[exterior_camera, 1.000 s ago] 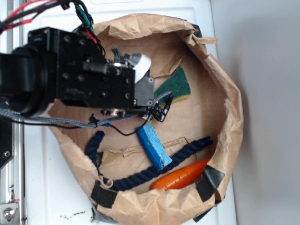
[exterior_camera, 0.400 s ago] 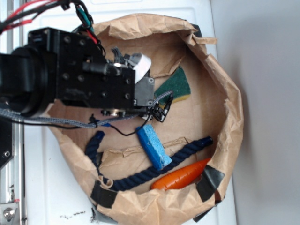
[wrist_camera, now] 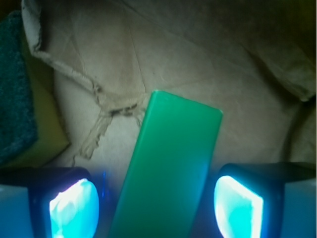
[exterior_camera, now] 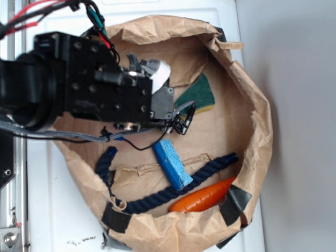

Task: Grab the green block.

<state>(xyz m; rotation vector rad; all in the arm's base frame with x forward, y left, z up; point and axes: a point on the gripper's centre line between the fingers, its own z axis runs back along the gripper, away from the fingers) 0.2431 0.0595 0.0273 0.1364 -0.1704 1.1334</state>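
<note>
Between my fingertips (wrist_camera: 238, 206) on the paper floor: green block (wrist_camera: 171, 168); flat | gripper (wrist_camera: 156, 208) wide, pads apart from both long sides | grab not done; I judge closing and lifting remain

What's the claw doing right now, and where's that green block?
Gripper open, fingers either side of the green block, not closed on it. Block lies flat on the brown paper. Nothing held.
</note>
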